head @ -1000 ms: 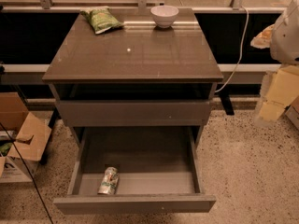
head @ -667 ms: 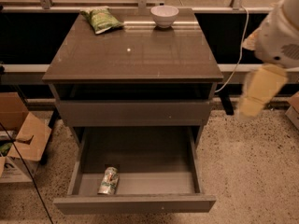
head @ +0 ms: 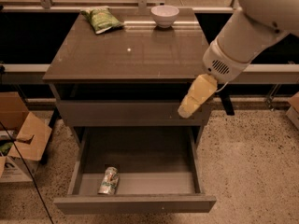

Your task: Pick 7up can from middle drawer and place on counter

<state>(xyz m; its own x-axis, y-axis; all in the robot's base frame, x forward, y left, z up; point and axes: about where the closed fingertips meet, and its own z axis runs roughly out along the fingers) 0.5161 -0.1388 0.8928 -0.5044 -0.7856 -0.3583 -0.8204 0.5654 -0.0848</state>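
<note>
Approach step. Your gripper [head: 187, 109] hangs, seemingly empty, above the open middle drawer [head: 135, 203]; I cannot tell how far it is open. The 7up can [head: 108, 180] lies front-left inside. Next, descend leftward.

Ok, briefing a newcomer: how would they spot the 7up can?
Under the glossy counter, the middle drawer stands open. The tool hangs by the counter's front right corner. The 7up can lies on its side at the drawer's front left, silvery with green, alone there.
</note>
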